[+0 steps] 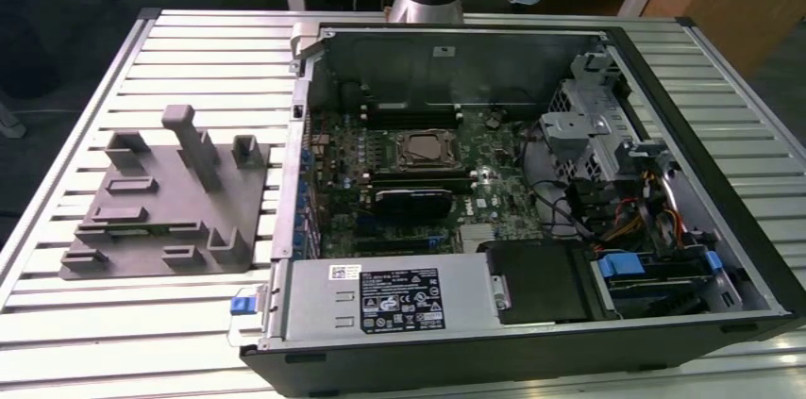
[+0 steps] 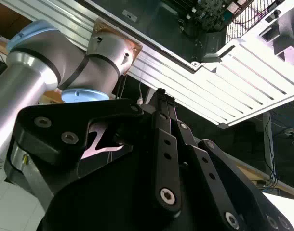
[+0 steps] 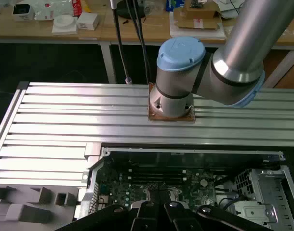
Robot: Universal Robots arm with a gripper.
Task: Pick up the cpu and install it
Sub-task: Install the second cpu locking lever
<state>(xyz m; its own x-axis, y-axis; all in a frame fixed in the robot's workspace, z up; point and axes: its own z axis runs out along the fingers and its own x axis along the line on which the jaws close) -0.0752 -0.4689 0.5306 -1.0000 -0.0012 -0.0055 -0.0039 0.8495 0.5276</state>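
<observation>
The small square cpu with its pale silver metal top (image 1: 421, 146) sits in the black-framed socket near the middle of the green motherboard (image 1: 504, 193), centre of the exterior view, inside the open black computer case (image 1: 529, 361). The case lies on the ribbed aluminium worktop (image 1: 189, 50), with a grey moulded fixture (image 1: 164, 201) at left. The black hand (image 3: 156, 211) hangs above the case; it is shut, with nothing in it.
</observation>
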